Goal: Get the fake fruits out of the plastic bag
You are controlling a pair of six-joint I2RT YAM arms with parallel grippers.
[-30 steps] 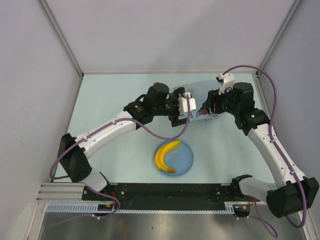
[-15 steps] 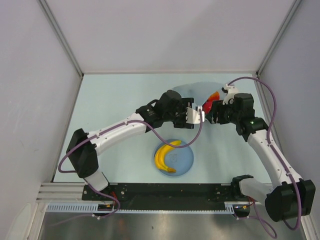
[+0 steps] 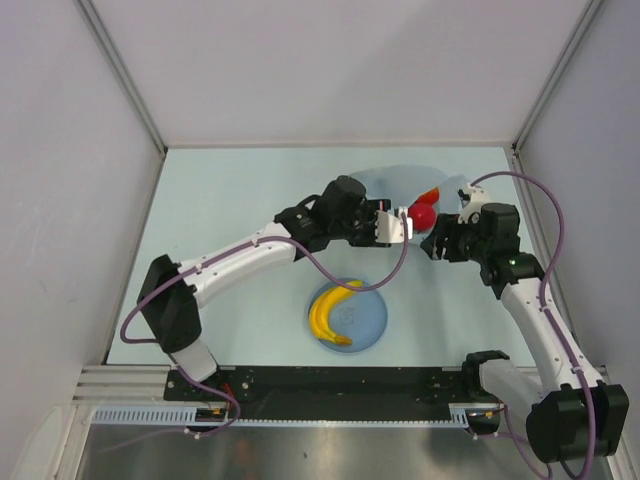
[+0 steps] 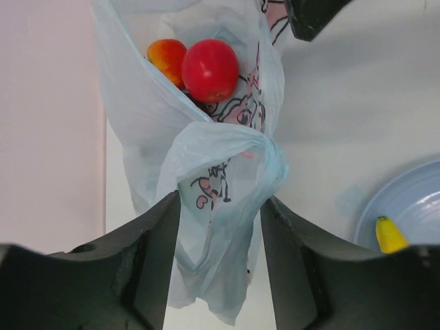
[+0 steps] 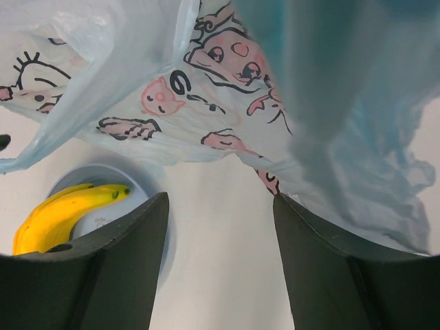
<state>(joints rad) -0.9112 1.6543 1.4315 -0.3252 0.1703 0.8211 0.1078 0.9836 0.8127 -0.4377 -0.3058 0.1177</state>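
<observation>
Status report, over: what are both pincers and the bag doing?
Left pincer astride bunched plastic bag, grip unclear. Right pincer open, empty. Red fruit, orange-red fruit inside; banana on plate.

Pale blue-green table (image 3: 220, 200), flat, matte, boxed in by white walls (image 3: 60, 150) on left, back and right. Near edge: black rail (image 3: 340, 385) running across, both arm bases bolted on it, left and right ends. Round blue plate (image 3: 372, 322) sits directly on table, near-centre, just beyond the rail, apart from everything else on the surface. Banana (image 3: 330, 308) lies on the plate's left half, curved, yellow. Far-centre to far-right: light-blue bag (image 3: 400, 182) spread on the table, well apart from the plate, its near end bunched and raised; how much of it touches the surface cannot be told. Red fruit (image 3: 425, 213) shows in bag mouth.
</observation>
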